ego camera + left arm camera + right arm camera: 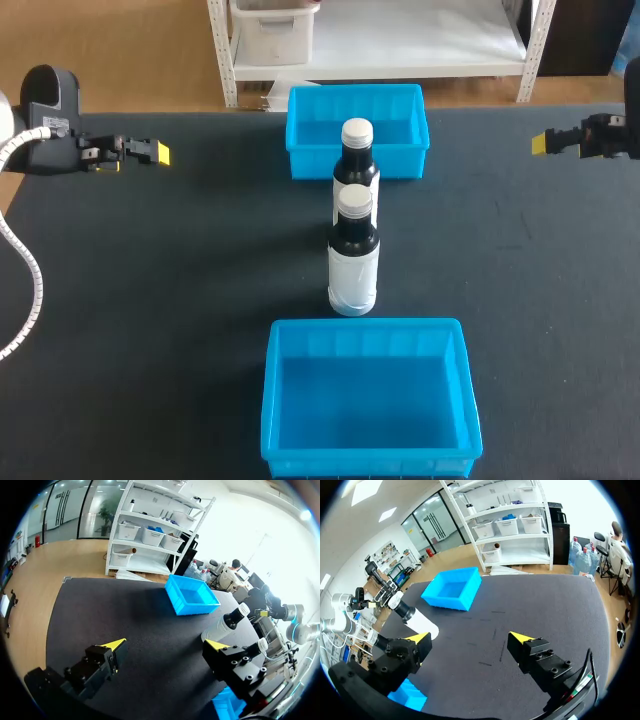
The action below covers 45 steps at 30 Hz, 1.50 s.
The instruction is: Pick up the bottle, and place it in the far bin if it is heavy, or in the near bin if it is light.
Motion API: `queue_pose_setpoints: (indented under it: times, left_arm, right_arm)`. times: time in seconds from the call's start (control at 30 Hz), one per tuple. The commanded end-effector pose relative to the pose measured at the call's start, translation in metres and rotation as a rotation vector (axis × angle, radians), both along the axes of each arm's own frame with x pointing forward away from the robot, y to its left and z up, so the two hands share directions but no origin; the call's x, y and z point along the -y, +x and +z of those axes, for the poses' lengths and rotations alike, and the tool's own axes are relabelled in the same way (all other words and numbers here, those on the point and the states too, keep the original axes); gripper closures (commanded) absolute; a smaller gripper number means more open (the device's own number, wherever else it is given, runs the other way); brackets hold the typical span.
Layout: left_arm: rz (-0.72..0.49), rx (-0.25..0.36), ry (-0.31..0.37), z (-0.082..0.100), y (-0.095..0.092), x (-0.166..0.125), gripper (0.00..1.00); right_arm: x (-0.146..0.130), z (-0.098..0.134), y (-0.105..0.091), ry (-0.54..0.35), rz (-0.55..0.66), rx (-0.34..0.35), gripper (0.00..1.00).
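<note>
Two dark bottles with white caps and white labels stand upright in a line at the table's middle: the near bottle [353, 255] [226, 623] [414, 617] and the far bottle [357, 158] just behind it. The far blue bin [310, 162] [196, 608] [471, 588] sits beyond them, the near blue bin [362, 327] [226, 706] [408, 693] in front. My left gripper [152, 152] [166, 645] hangs open at the table's left, well away from the bottles. My right gripper [545, 143] [470, 637] hangs open at the far right. Neither holds anything.
Both bins hold nothing. The dark table mat [150, 300] stretches bare on either side of the bottle line, between each gripper and the bottles.
</note>
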<state>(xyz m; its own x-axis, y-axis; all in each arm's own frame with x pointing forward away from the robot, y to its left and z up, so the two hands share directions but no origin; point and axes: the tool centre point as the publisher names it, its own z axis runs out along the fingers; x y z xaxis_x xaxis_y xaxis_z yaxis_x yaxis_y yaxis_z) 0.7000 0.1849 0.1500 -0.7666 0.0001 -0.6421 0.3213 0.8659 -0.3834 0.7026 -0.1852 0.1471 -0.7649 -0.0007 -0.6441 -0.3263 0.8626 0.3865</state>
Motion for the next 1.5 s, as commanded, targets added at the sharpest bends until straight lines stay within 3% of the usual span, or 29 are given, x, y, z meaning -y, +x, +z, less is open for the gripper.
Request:
queue_pose_setpoints:
  times: [0.03,0.5,0.63,0.7,0.73,1.5]
  left_arm:
    - [0.0,0.0,0.0,0.0,0.0,0.0,0.0]
    - [0.0,0.0,0.0,0.0,0.0,0.0,0.0]
    - [0.0,0.0,0.0,0.0,0.0,0.0,0.0]
    - [0.0,0.0,0.0,0.0,0.0,0.0,0.0]
    - [0.0,0.0,0.0,0.0,0.0,0.0,0.0]
    - [0.0,0.0,0.0,0.0,0.0,0.0,0.0]
  right_arm:
    - [0.0,0.002,-0.002,-0.004,-0.004,-0.001,0.0]
    - [0.0,0.002,-0.002,-0.004,-0.004,-0.001,0.0]
    - [-0.004,0.025,-0.007,-0.072,0.421,0.13,0.0]
    - [-0.003,0.037,-0.016,-0.131,0.688,0.171,0.0]
    - [-0.002,0.041,-0.02,-0.163,0.808,0.158,0.0]
    - [-0.002,0.041,-0.02,-0.163,0.808,0.158,0.0]
